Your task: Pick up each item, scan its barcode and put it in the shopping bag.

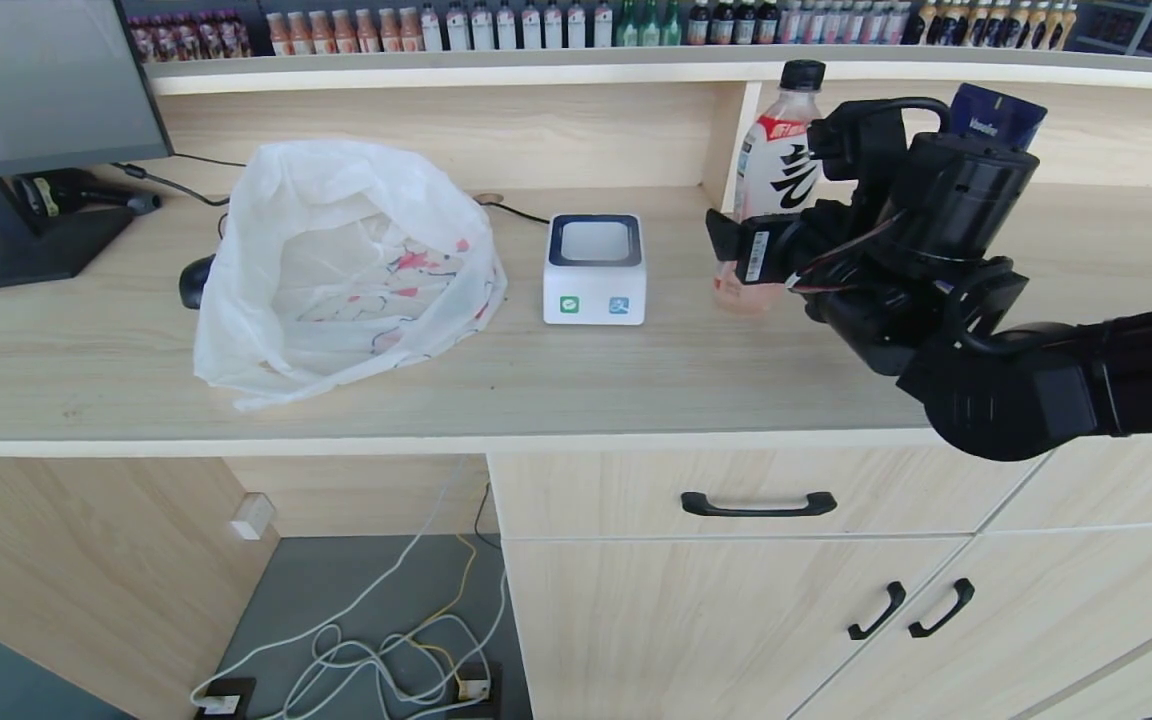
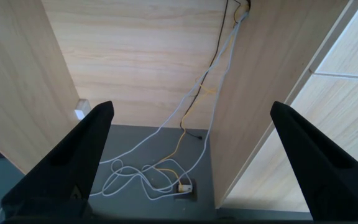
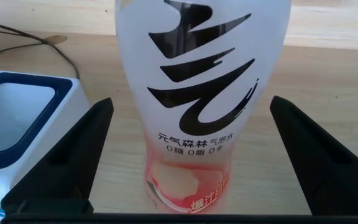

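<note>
Right hand [image 3: 188,162] straddles the bottle [image 1: 774,180], fingers [image 3: 61,168] apart, not yet clamped. Bottle stands upright on the desk [image 1: 536,380], just right of the scanner [image 1: 594,268]. Close squarely on the body so it won't tip. Lift clear: the scanner sits between bottle and open bag [image 1: 346,265]. Left hand [image 2: 188,155] hangs open below the desk, above loose cables [image 2: 160,174].

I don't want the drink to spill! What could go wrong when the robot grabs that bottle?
The bottle is tall and narrow, and the right gripper is open with a finger on each side. If one finger bumps it first, it might tip over. The scanner sits close beside it, so a low swing could knock it. The bag is floppy, so the bottle may catch its edge.
</note>
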